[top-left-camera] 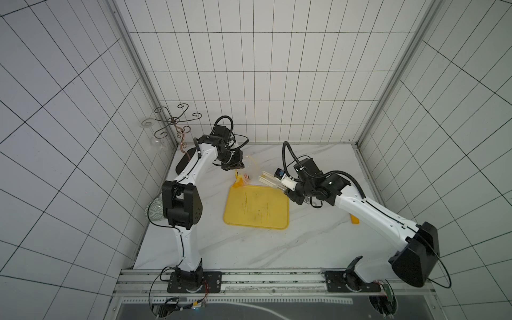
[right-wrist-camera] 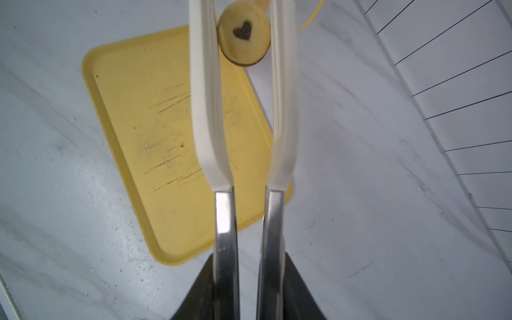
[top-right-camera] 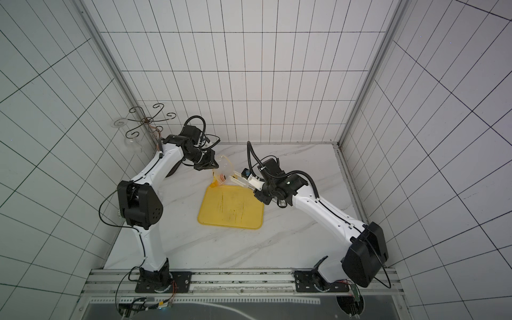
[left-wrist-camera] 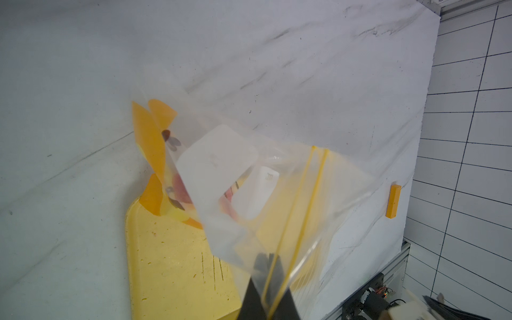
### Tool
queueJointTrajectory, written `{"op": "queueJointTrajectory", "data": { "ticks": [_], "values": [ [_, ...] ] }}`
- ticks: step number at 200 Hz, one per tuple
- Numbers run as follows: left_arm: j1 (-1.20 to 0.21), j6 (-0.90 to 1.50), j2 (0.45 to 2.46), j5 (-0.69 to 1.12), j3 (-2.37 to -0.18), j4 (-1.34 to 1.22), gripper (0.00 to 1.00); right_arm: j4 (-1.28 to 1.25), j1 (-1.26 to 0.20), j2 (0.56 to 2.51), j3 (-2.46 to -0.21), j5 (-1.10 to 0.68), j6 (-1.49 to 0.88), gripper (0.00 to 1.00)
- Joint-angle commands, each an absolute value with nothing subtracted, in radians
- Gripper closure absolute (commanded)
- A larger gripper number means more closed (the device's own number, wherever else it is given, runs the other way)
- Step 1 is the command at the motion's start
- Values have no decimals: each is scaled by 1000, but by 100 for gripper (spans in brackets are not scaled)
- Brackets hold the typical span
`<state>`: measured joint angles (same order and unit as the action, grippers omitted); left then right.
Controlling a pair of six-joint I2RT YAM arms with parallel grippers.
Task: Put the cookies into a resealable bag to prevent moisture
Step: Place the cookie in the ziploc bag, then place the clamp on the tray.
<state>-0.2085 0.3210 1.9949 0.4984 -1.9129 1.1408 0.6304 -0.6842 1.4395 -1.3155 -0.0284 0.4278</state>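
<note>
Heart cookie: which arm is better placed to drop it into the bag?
Right. The right claw holds tongs gripping the heart cookie at the bag mouth; the left claw pinches the bag's edge.

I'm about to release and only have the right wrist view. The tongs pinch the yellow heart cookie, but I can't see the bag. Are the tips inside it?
Observer: In the top views the white tong tips show at the resealable bag's mouth, not clearly inside it.
Operator: What's holding the bag?
Observer: The left gripper pinches its yellow zip edge. The bag's lower end sits at the tray, at the far corner on the left arm's side.
Operator: Anything in it already?
Observer: Yes, pink cookies lie at its bottom end.
</note>
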Motion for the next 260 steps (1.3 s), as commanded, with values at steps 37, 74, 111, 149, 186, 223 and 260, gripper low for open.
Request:
{"op": "queueJointTrajectory", "data": {
  "ticks": [37, 74, 111, 149, 186, 223, 260],
  "values": [
    [-209, 315, 1975, 526, -1919, 1132, 100, 585, -664, 1634, -1585, -97, 483, 66],
    [-206, 316, 1955, 540, -1909, 1129, 100, 569, -661, 1742, -1643, -101, 490, 65],
    [-204, 316, 1941, 546, -1888, 1123, 100, 537, -660, 1744, -1639, -104, 473, 59],
    [-207, 319, 1953, 548, -1897, 1121, 100, 486, -655, 1661, -1555, -132, 440, 50],
    [-204, 318, 1971, 533, -1916, 1122, 100, 478, -640, 1514, -1423, -134, 427, 52],
    [-202, 325, 2001, 527, -1957, 1124, 100, 481, -638, 1308, -1125, -145, 446, 54],
    [-212, 337, 2016, 540, -1977, 1115, 100, 290, -696, 1243, -877, -145, 410, 55]
  ]
}}
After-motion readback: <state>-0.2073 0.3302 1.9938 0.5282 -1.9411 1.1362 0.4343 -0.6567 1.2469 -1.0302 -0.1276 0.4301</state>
